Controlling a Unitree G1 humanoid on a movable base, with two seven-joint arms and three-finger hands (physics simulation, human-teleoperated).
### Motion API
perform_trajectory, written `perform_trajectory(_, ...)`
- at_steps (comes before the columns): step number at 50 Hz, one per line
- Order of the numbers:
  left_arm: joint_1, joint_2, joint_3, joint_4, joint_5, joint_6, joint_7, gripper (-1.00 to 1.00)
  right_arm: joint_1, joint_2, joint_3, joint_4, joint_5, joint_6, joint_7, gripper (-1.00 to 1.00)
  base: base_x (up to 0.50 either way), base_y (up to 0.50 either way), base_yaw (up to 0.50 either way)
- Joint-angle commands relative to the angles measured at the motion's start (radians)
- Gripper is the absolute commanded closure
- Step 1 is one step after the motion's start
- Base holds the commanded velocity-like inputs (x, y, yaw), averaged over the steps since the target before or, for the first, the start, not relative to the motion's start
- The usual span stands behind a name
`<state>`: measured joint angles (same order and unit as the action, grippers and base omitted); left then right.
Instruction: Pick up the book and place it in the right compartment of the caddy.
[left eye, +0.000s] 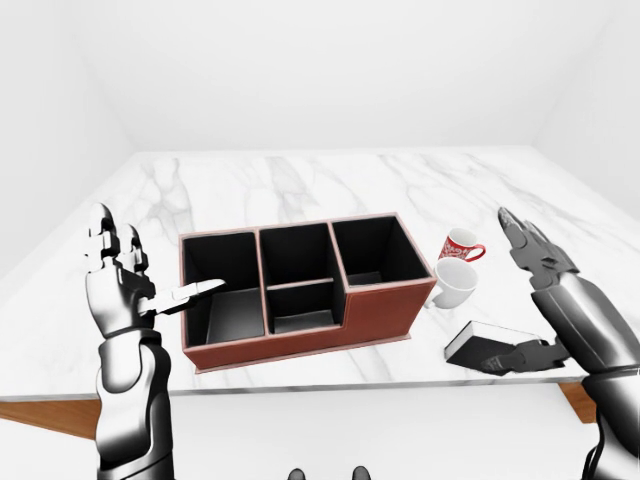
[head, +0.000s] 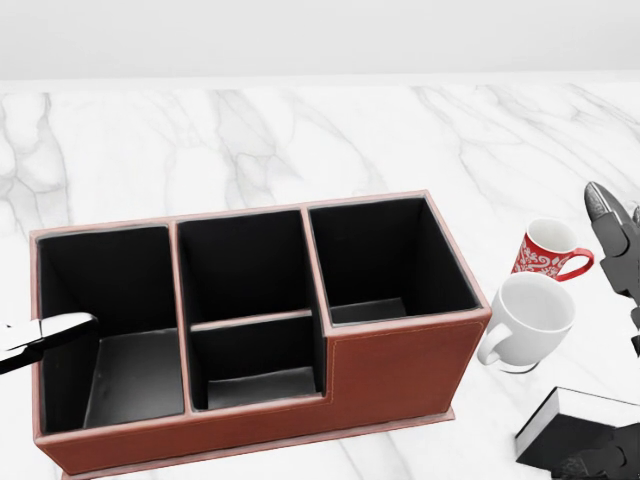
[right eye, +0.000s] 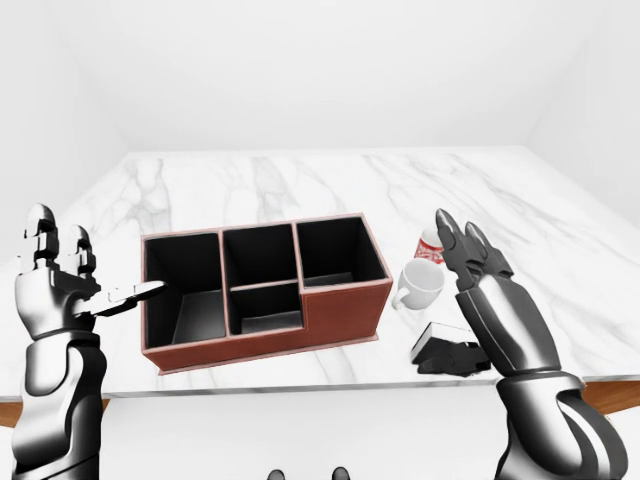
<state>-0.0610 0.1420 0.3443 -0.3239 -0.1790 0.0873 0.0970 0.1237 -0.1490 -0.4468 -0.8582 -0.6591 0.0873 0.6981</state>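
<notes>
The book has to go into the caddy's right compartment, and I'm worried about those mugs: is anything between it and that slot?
The white mug sits partly between them. The book lies right of the caddy; the white mug and red mug stand beside the right compartment, close to a lifted path. That compartment looks empty.

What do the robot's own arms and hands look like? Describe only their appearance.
Both arms are glossy silver-grey metal with dark, near-black joints. The left hand and right hand each have segmented, tapering metallic fingers. The forearms are smooth rounded shells. No sleeves, cables or markings show.
</notes>
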Motion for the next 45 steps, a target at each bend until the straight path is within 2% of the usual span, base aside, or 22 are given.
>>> perform_trajectory(1, 0.006, -0.003, 0.000, -0.010, 0.001, 0.000, 0.000, -1.00, 0.111, 0.074, -0.233, 0.039, -0.071, 0.000, 0.000, -1.00, 0.00, 0.00, 0.00)
perform_trajectory(10, 0.003, -0.001, 0.003, -0.009, -0.001, 0.000, 0.002, -1.00, 0.102, 0.076, -0.285, 0.112, -0.113, 0.000, 0.000, -1.00, 0.00, 0.00, 0.00)
perform_trajectory(13, 0.005, -0.002, 0.003, -0.022, -0.002, 0.000, 0.001, -1.00, 0.107, 0.067, -0.270, 0.224, -0.164, 0.000, 0.000, -1.00, 0.00, 0.00, 0.00)
perform_trajectory(18, 0.003, 0.000, 0.006, -0.022, -0.005, 0.000, 0.002, -1.00, 0.111, 0.064, -0.262, 0.223, -0.206, 0.000, 0.000, -1.00, 0.00, 0.00, 0.00)
perform_trajectory(26, 0.001, 0.000, 0.006, -0.007, -0.004, 0.000, 0.000, -1.00, 0.111, 0.057, -0.232, 0.285, -0.248, 0.000, 0.000, -1.00, 0.00, 0.00, 0.00)
perform_trajectory(28, 0.001, 0.000, 0.004, -0.005, -0.004, 0.000, 0.000, -1.00, 0.103, 0.054, -0.203, 0.331, -0.264, 0.000, -0.003, -1.00, 0.00, 0.00, 0.00)
perform_trajectory(31, 0.005, 0.001, 0.009, -0.017, -0.010, 0.000, -0.002, -1.00, 0.104, 0.035, -0.161, 0.400, -0.306, 0.000, -0.046, -1.00, 0.00, 0.00, 0.00)
perform_trajectory(36, 0.006, 0.000, 0.009, -0.013, -0.009, 0.000, -0.003, -1.00, 0.099, 0.017, -0.158, 0.444, -0.298, 0.000, -0.063, -1.00, 0.00, 0.00, 0.00)
perform_trajectory(45, 0.006, 0.000, 0.009, -0.009, -0.008, 0.000, -0.005, -1.00, 0.050, -0.038, -0.093, 0.589, -0.315, 0.000, -0.139, -1.00, 0.00, 0.00, 0.00)
